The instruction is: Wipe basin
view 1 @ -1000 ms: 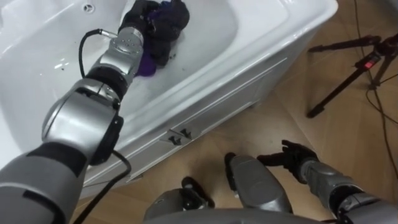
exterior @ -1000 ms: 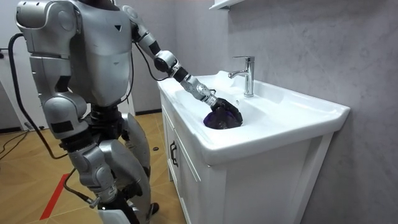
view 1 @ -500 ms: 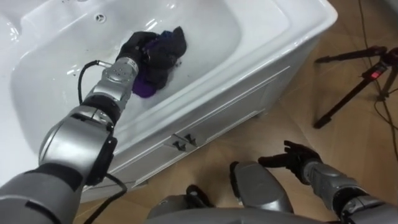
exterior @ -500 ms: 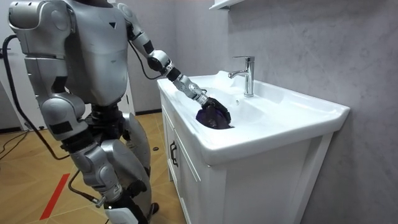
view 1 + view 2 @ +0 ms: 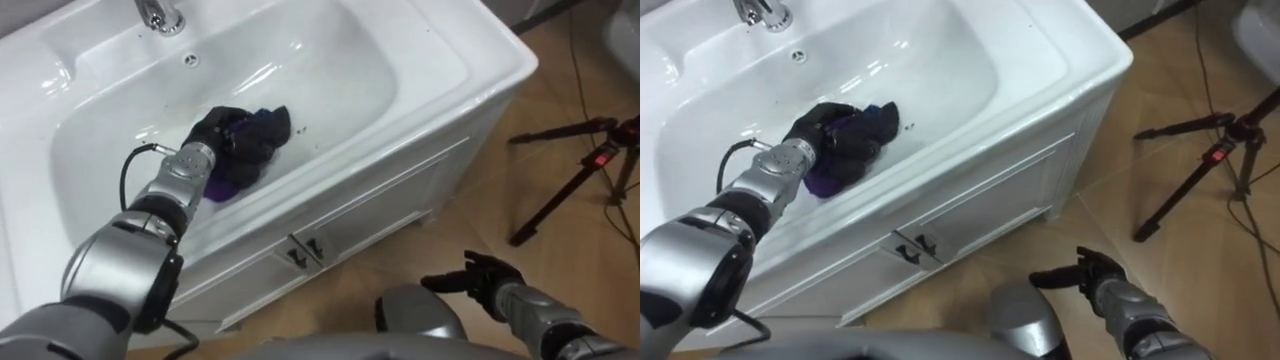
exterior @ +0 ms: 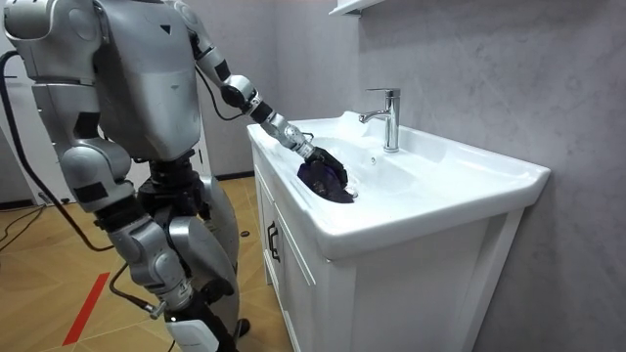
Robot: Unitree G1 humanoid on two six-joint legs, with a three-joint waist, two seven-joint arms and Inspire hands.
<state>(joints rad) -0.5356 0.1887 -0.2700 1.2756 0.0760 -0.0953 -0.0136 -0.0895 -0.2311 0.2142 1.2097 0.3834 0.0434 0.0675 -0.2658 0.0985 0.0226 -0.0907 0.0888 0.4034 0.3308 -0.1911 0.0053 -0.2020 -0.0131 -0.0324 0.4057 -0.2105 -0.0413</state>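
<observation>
The cloth (image 5: 262,140) – a dark bundle, purple where it shows beneath – lies bunched on the near slope of the basin (image 5: 400,60), around the middle of the bowl's length and well short of the faucet (image 5: 160,12) at the back rim. The left hand (image 5: 213,127) sits on top of it with fingers curled down into the folds, gripping the bundle and pressing it to the porcelain. In the room view the robot stands at the front of the white cabinet (image 5: 380,205), left arm reaching down into the bowl.

As a judgement, the wipe is in mid-course. The cloth is in contact and working the front wall, but the white surface shows no clear trace of where it has passed, so how much is covered cannot be told. A small dark speck (image 5: 299,126) lies just beside the cloth. The bowl's right end, its far wall below the overflow hole (image 5: 192,60) and the flat rim all stand apart from the cloth – these look like what is left.

The right hand (image 5: 482,282) hangs idle low over the wooden floor (image 5: 470,215), fingers loosely spread and empty. A tripod (image 5: 580,165) stands off to the robot's right.
</observation>
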